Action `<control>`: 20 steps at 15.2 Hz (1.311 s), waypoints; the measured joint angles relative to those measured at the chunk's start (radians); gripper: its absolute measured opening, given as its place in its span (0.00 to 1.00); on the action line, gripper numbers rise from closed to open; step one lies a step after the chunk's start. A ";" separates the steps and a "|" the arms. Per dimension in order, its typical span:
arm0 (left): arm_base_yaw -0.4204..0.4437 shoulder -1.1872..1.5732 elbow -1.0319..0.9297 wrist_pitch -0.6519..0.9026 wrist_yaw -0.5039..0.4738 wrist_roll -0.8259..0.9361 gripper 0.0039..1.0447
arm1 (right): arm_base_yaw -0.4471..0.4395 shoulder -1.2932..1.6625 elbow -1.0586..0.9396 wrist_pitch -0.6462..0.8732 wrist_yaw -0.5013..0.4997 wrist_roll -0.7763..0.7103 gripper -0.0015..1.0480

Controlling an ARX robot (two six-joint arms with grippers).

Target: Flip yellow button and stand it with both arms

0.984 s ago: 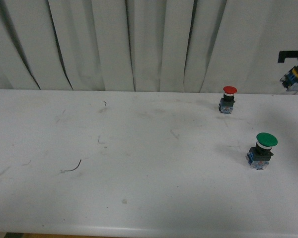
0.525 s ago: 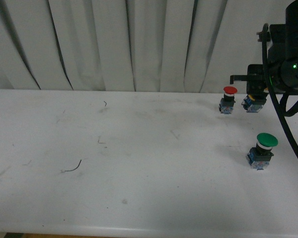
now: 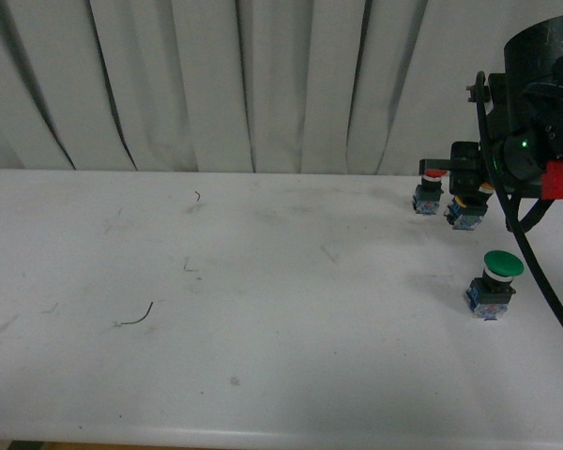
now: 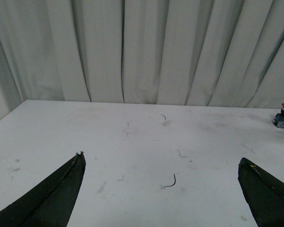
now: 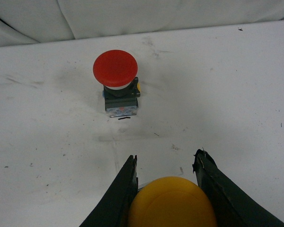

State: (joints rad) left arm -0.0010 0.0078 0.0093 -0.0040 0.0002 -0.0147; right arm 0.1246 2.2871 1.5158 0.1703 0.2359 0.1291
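Front view: our right hand (image 3: 462, 184) pinches the yellow mushroom-capped push-button (image 3: 465, 216) just beside the red-capped button (image 3: 428, 195), far right on the white surface (image 3: 263, 309).
Left wrist view: our left hand (image 4: 161, 189) hangs spread wide.
Right wrist view: the yellow cap sits clamped between black fingers (image 5: 116, 198).

1. A red-capped button (image 5: 115, 68) stands upright on the white table (image 3: 263, 356), near the grey pleated curtain (image 3: 216, 84).
2. A green-capped button (image 3: 494, 279) stands upright, nearer the front edge and apart from the red one.
3. A thin, dark, curved scrap (image 3: 137, 317) lies far to the left.
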 joint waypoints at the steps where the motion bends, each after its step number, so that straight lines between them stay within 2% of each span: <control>1: 0.000 0.000 0.000 0.000 0.000 0.000 0.94 | 0.001 0.025 0.026 -0.020 0.013 0.010 0.33; 3: 0.000 0.000 0.000 0.001 0.000 0.000 0.94 | 0.013 0.106 0.075 -0.066 0.052 0.035 0.33; 14: 0.000 0.000 0.000 0.001 0.000 0.000 0.94 | 0.013 0.140 0.114 -0.084 0.082 0.034 0.33; 20: 0.000 0.000 0.000 0.001 0.000 0.000 0.94 | 0.013 0.140 0.117 -0.071 0.071 0.032 0.75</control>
State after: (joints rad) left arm -0.0010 0.0078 0.0093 -0.0032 -0.0002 -0.0147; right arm 0.1375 2.4275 1.6333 0.0994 0.3065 0.1616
